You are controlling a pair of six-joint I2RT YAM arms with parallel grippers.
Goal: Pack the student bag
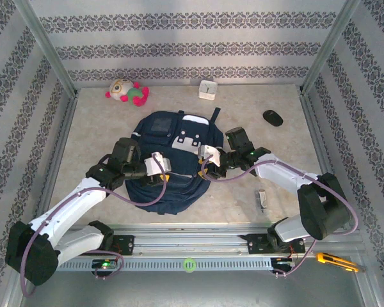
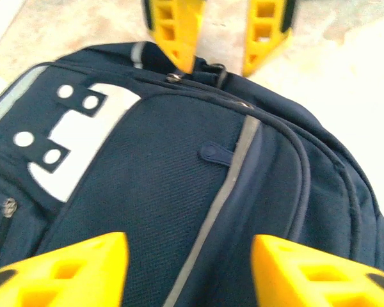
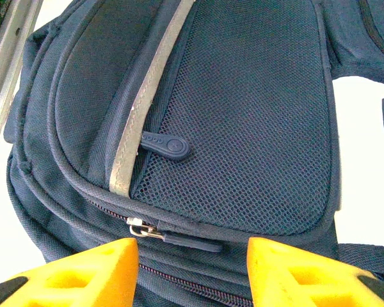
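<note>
Centre spread right gripper [image 3: 193,256] on zipper pull [image 3: 185,242] at 6 o'clock; spread left gripper [image 2: 191,249] should brace student bag [image 3: 243,96]

student bag [image 1: 179,188]: matt navy woven cloth, mesh front panel [image 3: 256,96], smooth grey trim stripe [image 3: 144,96], shiny metal zip slider [image 3: 141,229], rubbery pull tab [image 3: 166,146]. Right pincer fingers [image 3: 112,265]: glossy yellow plastic. tabletop [image 1: 275,141]: matt, mottled beige.

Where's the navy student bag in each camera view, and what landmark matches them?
Top external: student bag at the centre of the table.
Left wrist: student bag across the frame, white buckle patch at left.
Right wrist: student bag close up, mesh pocket central.
Shared by both wrist views: grey trim stripe beside small navy pull tab.
</note>
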